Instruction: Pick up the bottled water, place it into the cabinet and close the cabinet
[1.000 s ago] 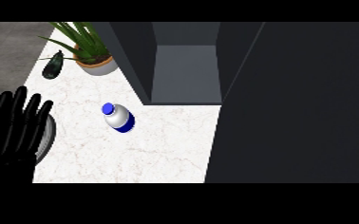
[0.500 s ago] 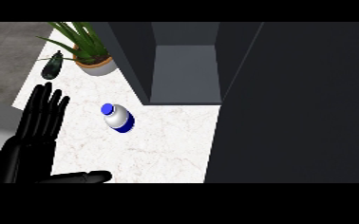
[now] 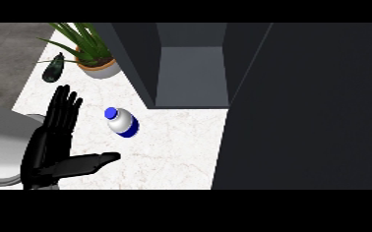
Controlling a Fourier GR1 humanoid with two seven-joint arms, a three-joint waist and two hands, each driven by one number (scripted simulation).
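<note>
**A:** Any writing legible on the bottled water?

**B:** None. Blue cap, white body, blue band at the base. It rests on the counter, cap toward the far left. The steep view leaves it unclear whether it is upright or lying.

**A:** Clearance?

**B:** Bare white marbled counter lies between the bottle and the open cabinet, which has a grey, box-shaped interior. The dark cabinet door fills the right side of the view. A potted plant in a tan round pot and a dark green object sit at the far left corner, well apart from the bottle.

**A:** Hands?

**B:** Left hand is just left of the bottle, not touching it. Its fingers are straight and lightly fanned, the thumb points right below the bottle, and it holds nothing.
</note>
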